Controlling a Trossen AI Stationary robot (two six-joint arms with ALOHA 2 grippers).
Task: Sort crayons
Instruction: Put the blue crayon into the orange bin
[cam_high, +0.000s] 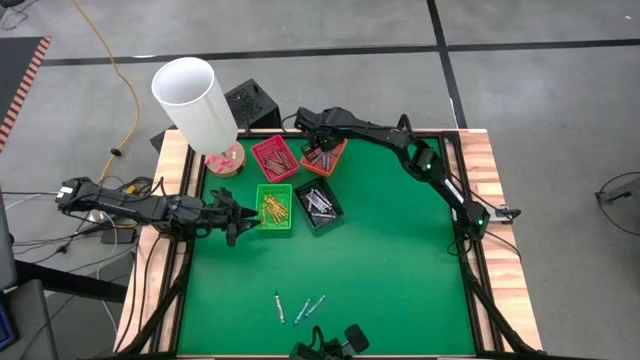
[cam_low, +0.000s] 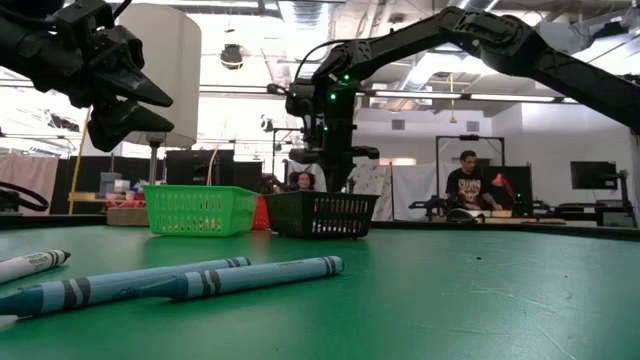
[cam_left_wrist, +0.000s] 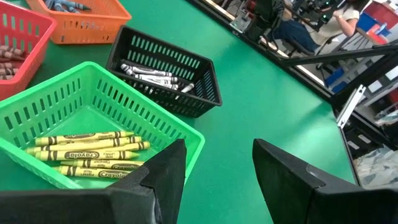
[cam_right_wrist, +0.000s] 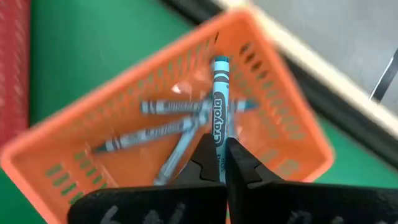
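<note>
R gripper (cam_right_wrist: 219, 163) pinches blue crayon (cam_right_wrist: 219, 118) above orange tray (cam_right_wrist: 292, 124); release off-centre, crayon may bounce over rim. L gripper (cam_left_wrist: 214, 165) beside green tray (cam_left_wrist: 93, 102), fingers apart, empty.

Robotics lab: taped concrete floor (cam_high: 540, 30), trailing yellow cable (cam_high: 118, 60), monitors (cam_low: 592, 176) and a seated person (cam_low: 466, 184) at right background.

Arms: matte black, slim jointed links.
Left gripper (cam_left_wrist: 214, 171): two broad, wedge-shaped black fingers.
Right gripper (cam_right_wrist: 217, 163): black, angular fingers.
Lights: green, on right arm, one possibly at elbow.
</note>
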